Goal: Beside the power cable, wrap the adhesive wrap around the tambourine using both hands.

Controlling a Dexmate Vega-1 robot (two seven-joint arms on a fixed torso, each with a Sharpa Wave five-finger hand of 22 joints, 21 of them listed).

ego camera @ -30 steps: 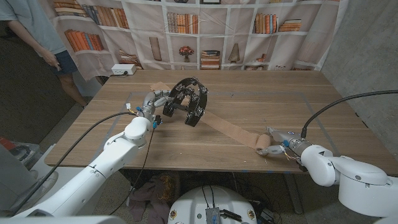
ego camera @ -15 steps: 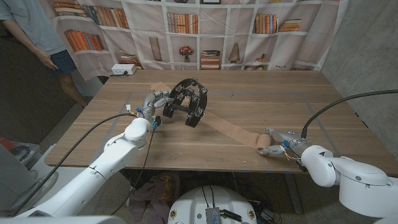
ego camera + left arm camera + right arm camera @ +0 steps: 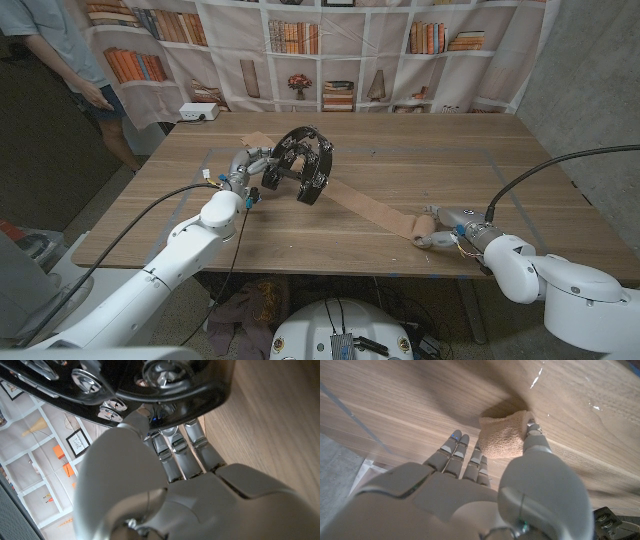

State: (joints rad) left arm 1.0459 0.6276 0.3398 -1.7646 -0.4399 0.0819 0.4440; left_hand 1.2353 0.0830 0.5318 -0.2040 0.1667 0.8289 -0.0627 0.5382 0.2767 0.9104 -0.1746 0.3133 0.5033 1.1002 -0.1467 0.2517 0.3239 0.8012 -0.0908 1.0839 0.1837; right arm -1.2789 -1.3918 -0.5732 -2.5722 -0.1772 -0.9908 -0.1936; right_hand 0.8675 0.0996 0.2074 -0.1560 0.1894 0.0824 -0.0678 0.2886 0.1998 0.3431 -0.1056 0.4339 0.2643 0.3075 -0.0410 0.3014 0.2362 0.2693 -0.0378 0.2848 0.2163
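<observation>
Two hands: our left robot hand (image 3: 252, 166) holds the stiff tambourine (image 3: 302, 162); right robot hand (image 3: 437, 229) is around the soft adhesive wrap (image 3: 372, 211)

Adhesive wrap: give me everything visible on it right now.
The adhesive wrap is a tan, cloth-like band with a fuzzy weave. It runs as a flat strip across the wooden table from the black tambourine, which the left hand holds tilted up, to a small roll near the front edge. The right hand is around that roll, thumb on one side and fingers on the other. A short tan end also shows behind the tambourine.
</observation>
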